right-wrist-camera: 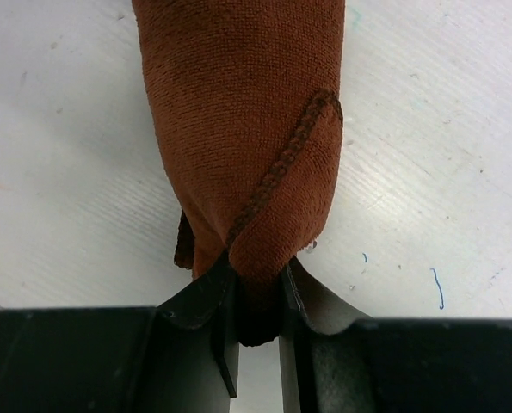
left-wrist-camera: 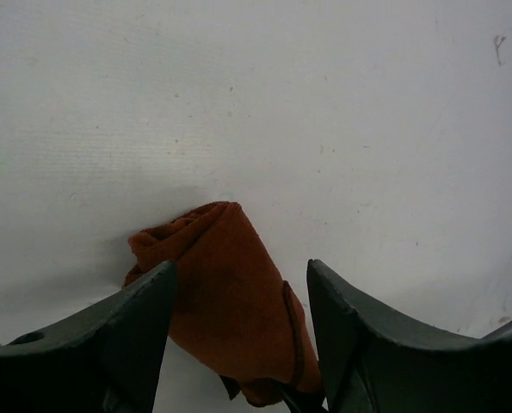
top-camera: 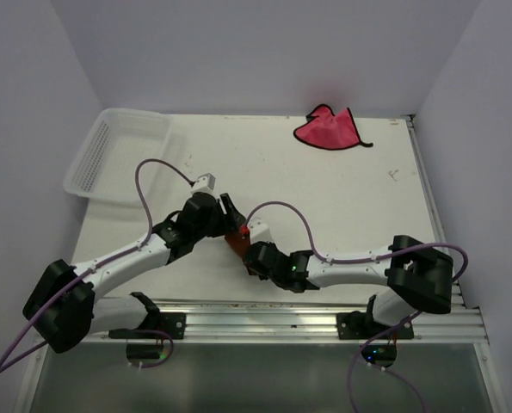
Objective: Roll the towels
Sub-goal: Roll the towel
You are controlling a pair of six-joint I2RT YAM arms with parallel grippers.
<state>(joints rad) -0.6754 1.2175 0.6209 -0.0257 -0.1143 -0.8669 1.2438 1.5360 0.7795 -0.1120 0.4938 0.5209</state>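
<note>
Right gripper [right-wrist-camera: 256, 284] is clamped tight on the near end of the rust-orange towel [right-wrist-camera: 247, 129]; that pinch looks meant to pin the roll so it cannot spring open; a stitched hem runs slantwise across the top, one corner wrapped over. Left gripper [left-wrist-camera: 240, 274] stands with its jaws apart, straddling the same roll; whether it touches the cloth I cannot tell; it is probably placed to steady or tuck the far end. From above, the bundle lies on the desk [top-camera: 342, 206] between the two grippers, near the front edge; I judge this one nearly rolled. The pink-red towel [top-camera: 329, 129] lies crumpled at the far edge, well apart, not yet rolled. The white mesh basket [top-camera: 83, 172] sits at the far left corner; nothing shows inside it; neither towel is in it.
</note>
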